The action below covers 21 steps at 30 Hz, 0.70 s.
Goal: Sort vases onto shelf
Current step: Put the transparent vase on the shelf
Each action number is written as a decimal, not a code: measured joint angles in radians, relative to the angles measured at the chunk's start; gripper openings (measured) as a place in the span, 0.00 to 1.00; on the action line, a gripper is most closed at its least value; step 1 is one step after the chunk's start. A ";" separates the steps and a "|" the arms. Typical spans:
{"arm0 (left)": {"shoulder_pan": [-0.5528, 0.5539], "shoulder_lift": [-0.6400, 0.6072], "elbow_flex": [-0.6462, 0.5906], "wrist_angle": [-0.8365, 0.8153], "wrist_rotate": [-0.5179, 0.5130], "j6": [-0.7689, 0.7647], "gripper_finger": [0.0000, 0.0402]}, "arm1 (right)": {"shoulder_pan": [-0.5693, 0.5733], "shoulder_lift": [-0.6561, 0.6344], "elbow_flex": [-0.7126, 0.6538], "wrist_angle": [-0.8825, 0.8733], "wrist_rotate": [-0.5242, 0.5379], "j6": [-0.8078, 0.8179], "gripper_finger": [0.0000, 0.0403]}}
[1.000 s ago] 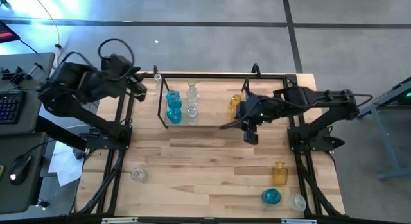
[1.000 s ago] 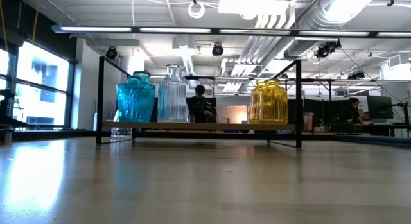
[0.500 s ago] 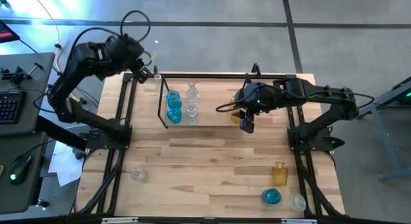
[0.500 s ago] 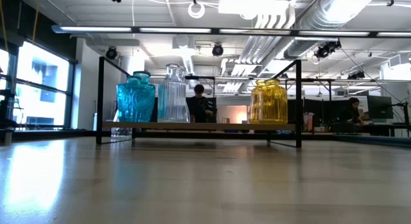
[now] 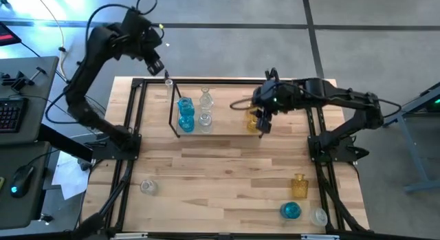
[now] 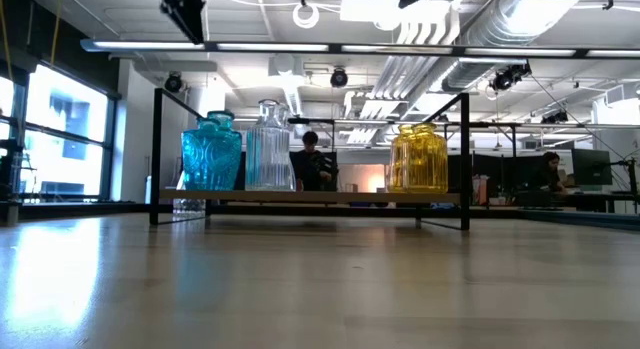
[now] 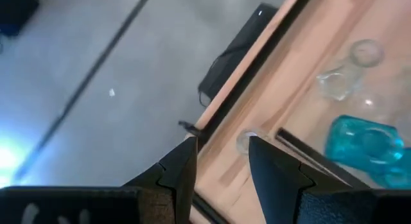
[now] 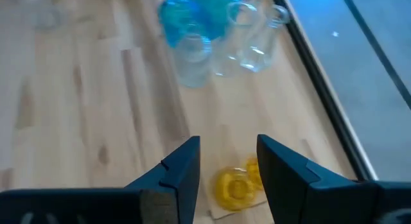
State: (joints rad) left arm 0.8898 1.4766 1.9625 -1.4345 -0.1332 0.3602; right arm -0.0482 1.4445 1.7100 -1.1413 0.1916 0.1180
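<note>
Shelf (image 5: 218, 132) upper centre of high view: two blue vases (image 5: 185, 115) and two clear vases (image 5: 205, 109) at its left end, yellow vases (image 5: 253, 116) at right. You have five left on table: clear vase (image 5: 148, 187) just left of shelf; clear vase lower left; amber vase (image 5: 299, 186), blue vase (image 5: 291, 210), clear one (image 5: 318, 216) lower right.

Right gripper (image 5: 263, 123) over yellow group, jaws spread, empty. Left gripper (image 5: 155, 63) raised at upper left, jaws spread, empty.

Likely between placements; next, reach for lower-right cluster.

No readable writing.

A keyboard (image 5: 8, 115) and mouse (image 5: 22, 177) lie beside the table.
</note>
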 joint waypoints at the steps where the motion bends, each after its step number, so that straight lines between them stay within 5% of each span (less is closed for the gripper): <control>1: 0.019 0.017 0.000 0.000 0.011 -0.007 0.33 | -0.015 0.000 0.000 -0.004 0.000 -0.006 0.34; 7: 0.066 0.136 0.000 -0.005 0.099 -0.016 0.33 | -0.086 0.000 0.000 -0.018 -0.074 -0.078 0.34; 21: 0.074 0.294 0.000 -0.118 0.087 0.218 0.33 | -0.190 -0.074 0.000 -0.029 -0.106 -0.111 0.34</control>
State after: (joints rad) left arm 0.9642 1.7702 1.9625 -1.5528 -0.0460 0.5787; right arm -0.2379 1.3701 1.7100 -1.1699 0.0856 0.0066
